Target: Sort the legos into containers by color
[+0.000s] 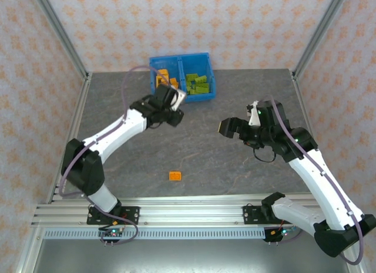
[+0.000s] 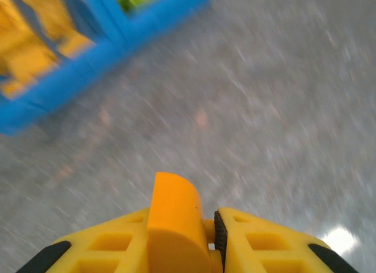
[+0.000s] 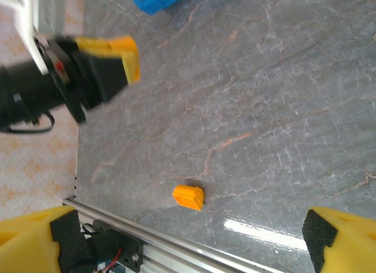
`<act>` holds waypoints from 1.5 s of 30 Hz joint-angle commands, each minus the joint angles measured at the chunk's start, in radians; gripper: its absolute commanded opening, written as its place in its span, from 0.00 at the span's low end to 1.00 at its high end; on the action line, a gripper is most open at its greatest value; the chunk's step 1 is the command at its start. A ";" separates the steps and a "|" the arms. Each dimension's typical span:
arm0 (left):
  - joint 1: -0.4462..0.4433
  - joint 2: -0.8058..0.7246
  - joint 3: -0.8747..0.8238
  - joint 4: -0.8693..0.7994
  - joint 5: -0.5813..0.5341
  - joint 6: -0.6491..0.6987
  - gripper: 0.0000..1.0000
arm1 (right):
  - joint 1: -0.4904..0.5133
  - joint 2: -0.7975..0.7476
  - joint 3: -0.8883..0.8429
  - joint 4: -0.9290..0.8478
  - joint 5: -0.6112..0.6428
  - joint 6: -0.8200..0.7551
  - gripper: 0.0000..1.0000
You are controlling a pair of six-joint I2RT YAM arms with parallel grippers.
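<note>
Held brick: an orange lego (image 2: 173, 205) is pinched between the closed jaws of the left gripper (image 2: 183, 223). Its rounded end pokes out past the fingertips, above bare table (image 2: 264, 108).
Loose brick: a second orange lego (image 1: 175, 175) lies alone on the grey surface near the front rail (image 1: 188, 211), well apart from the bin.
Containers: the blue bin (image 1: 200, 98) stands at the far edge. Its left compartment holds orange pieces (image 1: 166, 79) and its right compartment holds lime-green pieces (image 1: 198, 84).
Left arm: seen from above, its gripper sits just in front of the bin's near-left corner.
Right gripper (image 1: 238, 121): the jaws are wide apart and hold nothing. It hovers over the right middle of the table, and its wrist view looks down on the loose brick.
Step in hand: probably delivering the held orange lego to the orange side.
Next move: it calls for clearing the bin's near wall, stopping over the left compartment short of the divider (image 1: 180, 73), and only then opening.
After that: the loose brick looks like the last one to collect.
Hard to make out: the left wrist view is smeared, so I cannot tell the held brick's studs, exact shape or how deeply it is gripped. From above, the gripper body covers it. The bin is cut off at the edge of both wrist views, and the bricks inside overlap too much to count.
</note>
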 commanded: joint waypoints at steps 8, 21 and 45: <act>0.166 0.445 0.531 0.059 -0.067 -0.184 0.30 | 0.006 -0.035 -0.024 0.054 0.036 0.064 0.98; 0.247 0.913 1.245 -0.047 -0.074 -0.295 0.40 | 0.005 -0.039 -0.033 0.062 0.054 0.094 0.98; 0.054 -0.239 -0.001 -0.131 -0.066 -0.392 0.50 | 0.006 0.005 -0.059 0.110 0.039 0.067 0.98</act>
